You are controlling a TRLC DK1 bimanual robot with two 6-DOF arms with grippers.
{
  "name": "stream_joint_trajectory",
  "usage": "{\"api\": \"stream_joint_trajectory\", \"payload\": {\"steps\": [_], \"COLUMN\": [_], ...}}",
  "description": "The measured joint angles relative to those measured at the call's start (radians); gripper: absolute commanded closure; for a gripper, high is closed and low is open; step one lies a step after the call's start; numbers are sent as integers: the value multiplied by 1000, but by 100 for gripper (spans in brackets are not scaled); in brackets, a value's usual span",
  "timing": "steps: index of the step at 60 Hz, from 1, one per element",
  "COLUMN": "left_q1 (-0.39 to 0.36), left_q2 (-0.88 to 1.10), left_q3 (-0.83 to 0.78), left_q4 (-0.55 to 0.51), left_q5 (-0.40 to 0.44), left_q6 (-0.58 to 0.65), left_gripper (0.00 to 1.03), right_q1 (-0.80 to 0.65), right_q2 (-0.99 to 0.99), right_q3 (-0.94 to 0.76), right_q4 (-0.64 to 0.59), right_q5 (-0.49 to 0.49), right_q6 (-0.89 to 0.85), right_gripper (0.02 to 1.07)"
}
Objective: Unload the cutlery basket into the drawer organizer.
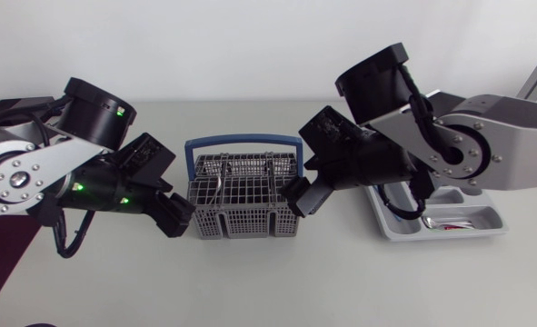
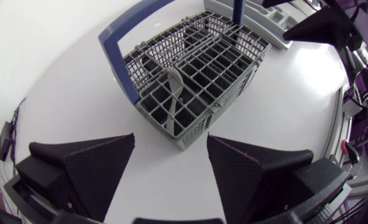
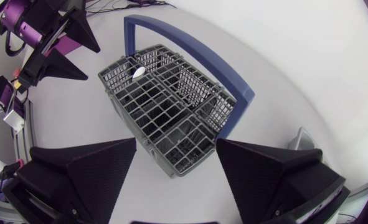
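A: Quick one. Where's the basket?
B: Grey plastic lattice cutlery basket with a blue hoop handle (image 1: 243,195), mid-table on the white tabletop (image 1: 341,282), between the two arms. One pale silvery spoon (image 2: 174,93) leans in a cell on the left arm's side. Can't make out other pieces in it.
A: Organizer?
B: Light grey compartmented drawer organizer tray (image 1: 486,227), well apart from the basket, partly under the right arm. Some metal cutlery (image 1: 454,223) lies in one long compartment.
A: Hands?
B: Left black wedge-fingered gripper (image 2: 171,140) is spread wide, holding nothing, just off the basket's near corner, fingers pointed toward the spoon's cell. Right black gripper (image 3: 177,149) is also spread and empty, at the basket's opposite end.
A: Why both so close?
B: My read: the spoon sits on the left side, so left is lined up to pick it. Right may be there to brace the basket or take a hand-over, since the tray is on its side. Mostly unloaded, I'd say.
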Motion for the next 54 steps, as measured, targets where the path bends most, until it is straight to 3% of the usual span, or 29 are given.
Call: {"api": "stream_joint_trajectory", "payload": {"steps": [25,43,54], "left_q1": [-101,-150,-151], "left_q2": [132,243,253], "left_q3": [185,254,270], "left_q4": [-39,-92,-95], "left_q5": [-16,-21,21], "left_q6": [-163,-169,-190], "left_gripper": [8,5,5], "right_q1": [-9,-33,-38], "right_q2": [-10,-26,-31], "right_q3": [-29,-49,-53], "right_q4": [1,4,5], "right_q5": [4,4,0], "right_q6": [5,5,5], "right_gripper": [15,15,15]}}
